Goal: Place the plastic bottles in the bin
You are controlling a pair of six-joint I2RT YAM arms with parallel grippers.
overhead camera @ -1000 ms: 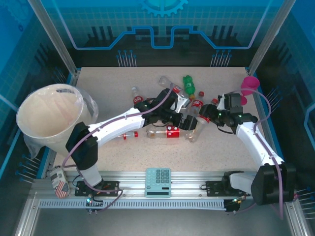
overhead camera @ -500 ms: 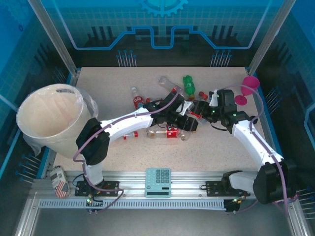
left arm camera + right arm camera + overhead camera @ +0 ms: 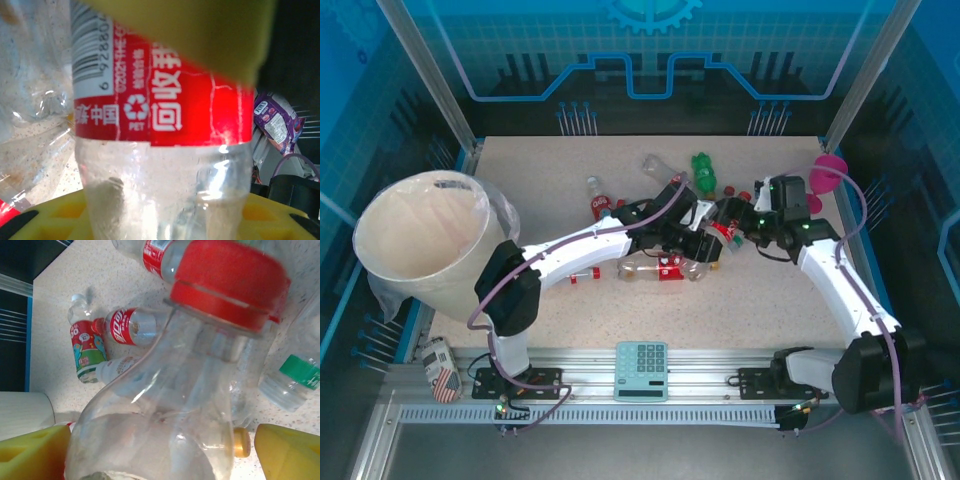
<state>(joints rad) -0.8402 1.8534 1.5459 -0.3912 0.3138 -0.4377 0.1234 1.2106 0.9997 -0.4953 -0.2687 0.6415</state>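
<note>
Mid-table in the top view, my left gripper (image 3: 705, 243) and right gripper (image 3: 745, 225) meet at a red-labelled plastic bottle (image 3: 722, 229). In the left wrist view the left gripper (image 3: 170, 125) is shut on a clear bottle with a red label (image 3: 165, 105), yellow pads above and below it. My right gripper (image 3: 160, 455) is opening around the base of a clear red-capped bottle (image 3: 165, 405), its cap pointing away. More bottles lie behind: a green one (image 3: 703, 170), a red-labelled one (image 3: 599, 203) and one beside the left arm (image 3: 660, 268). The cream bin (image 3: 415, 245) stands far left.
A pink goblet (image 3: 830, 172) stands at the back right, close to the right arm. A calculator (image 3: 641, 370) lies on the front rail and a can (image 3: 442, 372) sits at the front left. Open table lies between the bottle pile and the bin.
My right gripper has carried its bottle back and slightly left, up against the left gripper. The left arm has barely shifted.
</note>
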